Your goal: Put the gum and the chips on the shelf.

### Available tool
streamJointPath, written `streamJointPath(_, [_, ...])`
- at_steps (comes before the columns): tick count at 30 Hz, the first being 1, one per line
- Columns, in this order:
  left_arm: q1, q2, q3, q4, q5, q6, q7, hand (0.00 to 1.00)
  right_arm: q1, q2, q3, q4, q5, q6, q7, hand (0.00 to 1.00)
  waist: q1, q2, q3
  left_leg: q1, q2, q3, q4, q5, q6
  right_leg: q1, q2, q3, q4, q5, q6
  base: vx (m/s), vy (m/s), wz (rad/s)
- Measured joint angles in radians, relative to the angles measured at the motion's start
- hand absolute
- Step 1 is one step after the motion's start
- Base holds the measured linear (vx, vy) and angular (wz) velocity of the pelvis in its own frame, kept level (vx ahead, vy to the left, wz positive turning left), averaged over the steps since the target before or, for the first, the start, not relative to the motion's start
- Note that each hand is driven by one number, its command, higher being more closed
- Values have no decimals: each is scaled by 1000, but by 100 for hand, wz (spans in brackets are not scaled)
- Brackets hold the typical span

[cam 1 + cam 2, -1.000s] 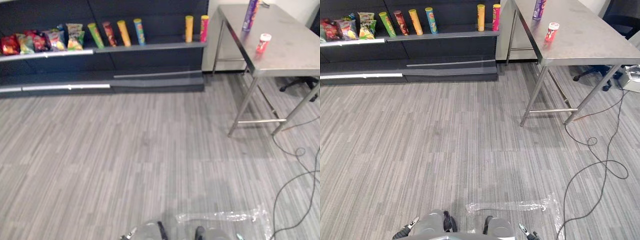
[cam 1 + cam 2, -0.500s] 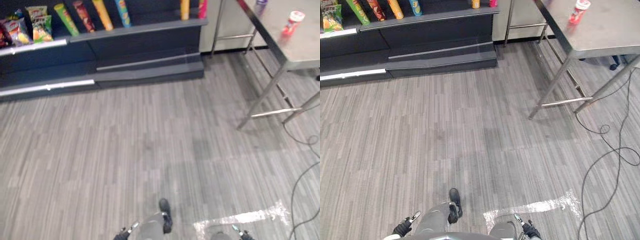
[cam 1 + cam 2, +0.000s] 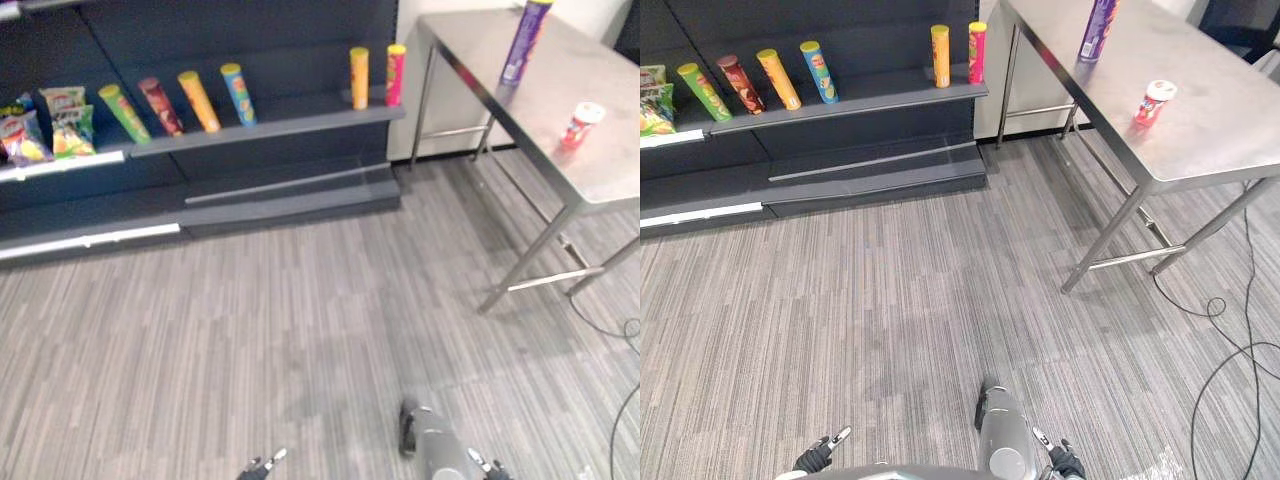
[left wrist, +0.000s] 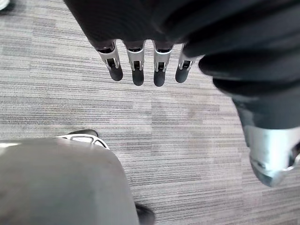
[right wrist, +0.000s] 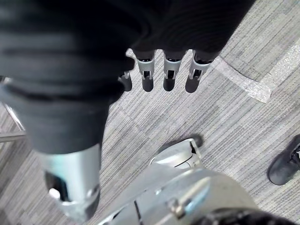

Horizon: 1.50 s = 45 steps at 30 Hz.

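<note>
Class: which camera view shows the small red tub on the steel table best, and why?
The right eye view: the red tub stands whole with bare table all round. The left eye view has it nearer the picture's edge. Both wrist views face the floor.

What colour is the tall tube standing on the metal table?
The tall tube is purple, clearest in the left eye view.

I see the tall purple chips can [image 3: 1099,28] standing upright at the far end of the steel table [image 3: 1230,125] on the right. The small red gum tub with a white lid [image 3: 1153,102] stands nearer on it, well apart from the can. The dark shelf [image 3: 890,93] runs along the far left.
</note>
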Motion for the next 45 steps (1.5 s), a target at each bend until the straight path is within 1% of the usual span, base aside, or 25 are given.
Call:
streamJointPath(1, [3, -2, 19, 1, 5, 0, 1, 0, 4, 3, -8, 0, 0, 0, 0, 0, -7, -3, 1, 16, 3, -14, -7, -9, -15, 12, 0, 6, -44, 16, 9, 527, -236, 49])
streamJointPath(2, [10, -20, 60, 2, 7, 0, 2, 0, 12, 5, -29, 0, -1, 1, 0, 0, -14, 9, 8, 56, 30, -23, -17, -20, -36, 22, 9, 5, -13, 111, -1, 450, -205, 40])
streamJointPath(3, [7, -31, 86, 1, 8, 0, 3, 0, 10, 5, -35, -1, -1, 0, 0, 0, -13, 22, 8, 65, 43, -22, -15, -8, -51, 13, 17, 1, 28, 113, -5, 568, -274, 35])
streamJointPath(4, [5, -54, 115, -2, 8, -2, 3, 0, 10, 1, -37, -7, -2, 0, 1, 0, -12, 35, 6, 69, 64, -18, 1, 28, -59, -3, 27, -11, 101, 78, -55, 657, -365, 15])
streamJointPath(7, [2, -72, 146, -10, -1, -3, -1, 0, 7, 4, -44, -36, -1, -2, 2, 0, -13, 44, 5, 58, 120, -27, 119, 125, -93, 24, 39, -50, 211, -38, -101, 546, -316, 20])
streamJointPath(9, [-1, -79, 159, -23, -13, -6, -1, 0, 8, 1, -44, -37, -1, -2, 2, 0, -11, 43, 5, -13, 156, -77, 324, 192, -132, 75, 39, -65, 236, -100, -112, 493, -266, 25])
streamJointPath(11, [-5, -90, 195, -42, -44, -12, -1, 0, 7, 1, -34, -42, 1, -4, 3, 0, -8, 29, 13, -164, 201, -132, 681, 371, -134, 146, 36, -64, 249, -165, -127, 380, -164, -1])
streamJointPath(12, [-8, -96, 201, -44, -49, -13, -2, 0, 7, -2, -29, -43, 2, -5, 3, 0, -8, 34, 14, -202, 220, -123, 767, 366, -131, 168, 40, -63, 250, -183, -132, 352, -107, -13])
streamJointPath(15, [-17, -103, 203, -59, -124, -13, -9, 0, 16, 1, -17, -47, 24, -5, 1, 0, -7, 28, 16, -340, 248, -66, 963, 221, -93, 291, 48, -49, 237, -254, -136, 319, -65, -15])
streamJointPath(17, [-19, -104, 202, -77, -152, -20, -15, 0, 18, -1, -20, -46, 31, -5, 0, 0, 16, 28, 15, -426, 247, -5, 903, 153, -68, 340, 51, -19, 217, -272, -129, 263, 22, -44])
streamJointPath(19, [-21, -103, 198, -88, -162, -25, -18, 0, 17, 1, -22, -48, 36, -6, 0, 0, 37, 23, 14, -476, 220, 23, 692, 138, -59, 383, 43, 20, 189, -282, -110, 276, 122, -61])
streamJointPath(22, [-19, -102, 195, -87, -160, -36, -9, 0, 18, 9, -16, -51, 36, -6, -1, 0, 40, 5, 4, -460, 143, 3, 271, 198, -41, 420, 6, 63, 174, -311, -64, 364, 232, -42])
streamJointPath(24, [-15, -107, 194, -78, -160, -36, -5, 0, 16, -1, -7, -51, 36, -8, -1, 0, 41, 19, -5, -460, 124, -56, 88, 252, -59, 460, 1, 101, 140, -340, -16, 455, 359, -50])
streamJointPath(26, [-10, -97, 195, -76, -162, -39, -3, 0, 10, -1, 7, -32, 35, -8, -1, 0, 44, 2, -27, -460, 97, -67, 135, 335, -46, 496, -22, 153, 100, -358, -7, 521, 409, -60])
streamJointPath(27, [-9, -80, 191, -64, -161, -41, -1, 0, 6, 16, 17, -20, 35, -8, 1, 0, 43, -38, -61, -468, 63, -57, 163, 301, -18, 509, -48, 199, 64, -331, -20, 505, 340, -51])
streamJointPath(31, [-17, -49, 150, -33, -160, -41, 0, 0, 1, 40, 6, 7, 34, -7, 2, 0, 43, -84, -107, -439, 2, -9, 192, 226, 28, 492, -104, 288, 98, -224, -3, 485, 301, -19])
streamJointPath(33, [-19, -49, 148, -9, -158, -40, 0, 0, -14, 40, -6, 4, 34, -7, 2, 0, 51, -77, -111, -387, -6, 36, 188, 195, 65, 425, -104, 348, 258, -172, 16, 423, 222, -53])
streamJointPath(35, [-19, -40, 92, 5, -142, -34, 1, 0, -23, 42, -7, 3, 38, -7, 8, 0, 43, -48, -96, -272, -9, 77, 152, 169, 98, 320, -78, 371, 561, -99, 85, 328, 167, -53])
streamJointPath(36, [-19, -37, 71, 9, -141, -34, 1, 0, -25, 38, -6, -1, 38, -10, 9, 0, 40, -42, -92, -238, -9, 85, 138, 168, 99, 297, -70, 354, 628, -100, 83, 257, 116, -49])
streamJointPath(38, [-18, -32, 26, 18, -109, -33, 2, 0, -27, 12, 41, -25, 38, -13, 11, 0, 39, -17, -82, -100, 1, 126, 65, 168, 99, 228, -86, 146, 756, -160, -15, 227, 77, -51])
streamJointPath(39, [-18, -32, 25, 19, -104, -32, 2, 0, -27, 10, 61, -37, 38, -13, 11, 0, 38, -13, -81, -77, 7, 136, 53, 168, 99, 217, -98, 76, 748, -171, -33, 247, 37, -44])
streamJointPath(41, [-12, -33, 36, 18, -103, -32, 2, 0, -41, 11, 110, -53, 39, -16, 13, 0, 38, -15, -81, -38, 23, 176, 24, 166, 92, 186, -127, -138, 560, -177, -47, 224, -43, -34])
streamJointPath(42, [-11, -33, 40, 17, -103, -32, 2, 0, -44, 12, 122, -58, 39, -16, 15, 0, 38, -19, -81, -35, 25, 181, 23, 162, 80, 179, -125, -168, 481, -162, -37, 162, -98, -27])
streamJointPath(43, [-12, -28, 48, 12, -104, -32, 0, 0, -47, 14, 140, -64, 43, -15, 19, 0, 40, -34, -79, -31, 15, 184, 20, 157, 51, 176, -118, -202, 344, -73, -41, 192, -145, -44])
streamJointPath(45, [-12, -54, 79, 21, -100, -27, 2, 0, -60, -9, 153, -78, 47, -21, 22, 0, 37, 10, -78, -26, 43, 194, -11, 144, 2, 208, -48, -227, 206, -90, -75, 204, -166, -73])
